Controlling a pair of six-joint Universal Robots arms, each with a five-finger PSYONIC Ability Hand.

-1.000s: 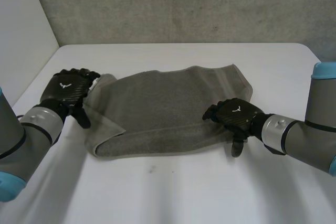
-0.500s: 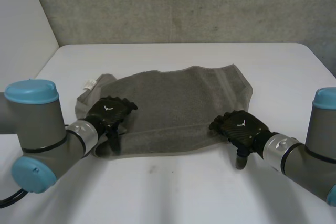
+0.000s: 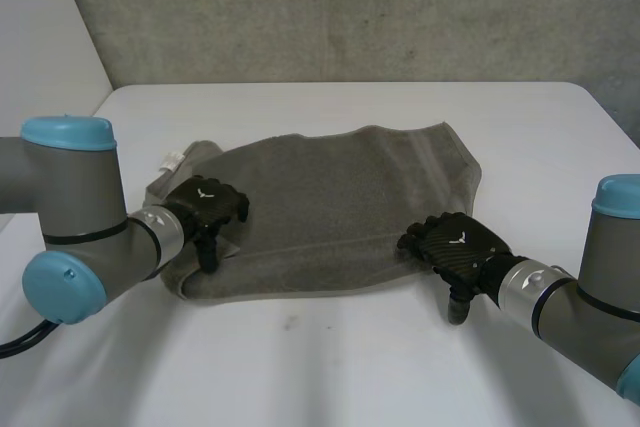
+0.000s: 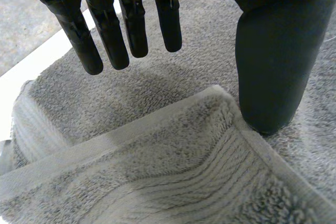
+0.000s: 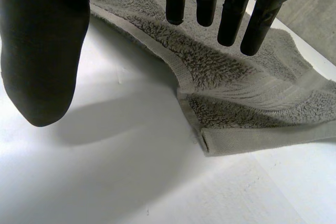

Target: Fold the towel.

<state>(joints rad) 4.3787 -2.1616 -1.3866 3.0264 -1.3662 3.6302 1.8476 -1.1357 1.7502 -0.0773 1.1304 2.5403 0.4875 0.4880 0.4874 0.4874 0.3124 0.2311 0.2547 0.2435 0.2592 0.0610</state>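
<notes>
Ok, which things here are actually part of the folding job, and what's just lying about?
Part of the job:
grey towel
left hand, open, at the towel's folded left end
right hand, open, at the towel's near right corner

Just there:
white table
grey wall behind
small dark speck on the table

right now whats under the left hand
The grey towel: the left hand is open over a folded-over corner of it, thumb tip beside that corner's hem. The table under that spot is covered by the towel.

White table [image 3: 350, 357] — grey wall [image 3: 350, 7]
</notes>
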